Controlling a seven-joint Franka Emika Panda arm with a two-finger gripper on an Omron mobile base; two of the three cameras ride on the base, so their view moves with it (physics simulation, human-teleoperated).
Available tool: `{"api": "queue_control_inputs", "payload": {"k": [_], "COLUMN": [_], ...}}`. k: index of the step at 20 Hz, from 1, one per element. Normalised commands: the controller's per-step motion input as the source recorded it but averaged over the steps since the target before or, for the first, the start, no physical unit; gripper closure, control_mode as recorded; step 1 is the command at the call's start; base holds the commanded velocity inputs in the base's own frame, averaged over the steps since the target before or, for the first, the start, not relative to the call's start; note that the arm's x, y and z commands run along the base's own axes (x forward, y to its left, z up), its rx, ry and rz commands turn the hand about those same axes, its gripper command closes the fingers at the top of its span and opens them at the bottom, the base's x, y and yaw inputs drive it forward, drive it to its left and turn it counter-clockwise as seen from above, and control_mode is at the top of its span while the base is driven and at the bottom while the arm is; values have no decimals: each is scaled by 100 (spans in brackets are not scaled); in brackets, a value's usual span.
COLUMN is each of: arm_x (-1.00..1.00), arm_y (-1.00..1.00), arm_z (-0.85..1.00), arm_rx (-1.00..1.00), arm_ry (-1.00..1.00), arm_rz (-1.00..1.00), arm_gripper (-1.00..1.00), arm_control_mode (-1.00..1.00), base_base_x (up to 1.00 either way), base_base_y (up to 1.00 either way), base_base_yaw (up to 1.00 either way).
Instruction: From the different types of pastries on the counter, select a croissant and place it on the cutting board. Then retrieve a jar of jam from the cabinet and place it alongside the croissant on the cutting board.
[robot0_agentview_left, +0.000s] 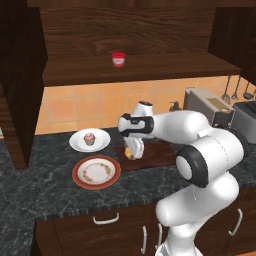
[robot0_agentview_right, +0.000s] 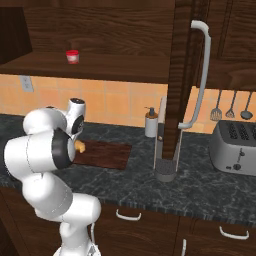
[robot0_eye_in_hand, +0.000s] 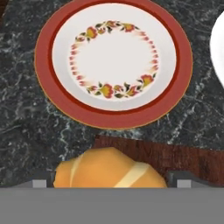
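The golden-brown croissant (robot0_agentview_left: 130, 152) (robot0_agentview_right: 80, 145) (robot0_eye_in_hand: 109, 168) is held in my gripper above the left end of the dark reddish cutting board (robot0_agentview_left: 157, 155) (robot0_agentview_right: 105, 154) (robot0_eye_in_hand: 183, 155). My gripper (robot0_agentview_left: 134, 149) (robot0_eye_in_hand: 111, 184) points down over it, closed, with one fingertip against each side of the pastry. The jar of jam (robot0_agentview_left: 118, 59) (robot0_agentview_right: 73, 56), red-lidded, stands on the shelf of the dark wood cabinet (robot0_agentview_left: 165, 67) (robot0_agentview_right: 125, 67). The pink-frosted cupcake (robot0_agentview_left: 89, 138) sits on a white plate on the marbled counter (robot0_agentview_left: 45, 190).
An orange-rimmed floral plate (robot0_agentview_left: 96, 172) (robot0_eye_in_hand: 113, 65) with nothing on it lies just left of the board. A toaster (robot0_agentview_left: 207, 106) (robot0_agentview_right: 235, 147) stands to the right. A soap bottle (robot0_agentview_right: 151, 122) and an open cabinet door with a long white handle (robot0_agentview_right: 197, 75) are right of the board.
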Motion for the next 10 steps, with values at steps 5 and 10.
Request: {"api": "queue_control_inputs", "payload": {"k": [5,10], "arm_x": [40,52], "arm_y": [-40,-9], "arm_z": [-4,-19], "arm_rx": [-6,-2], "arm_ry": [0,1], "arm_rz": [-8,-2], "arm_gripper": [100,100], "arm_control_mode": [-100,-100], "base_base_x": [0,0], "base_base_y": [0,0], "base_base_yaw": [0,0]}}
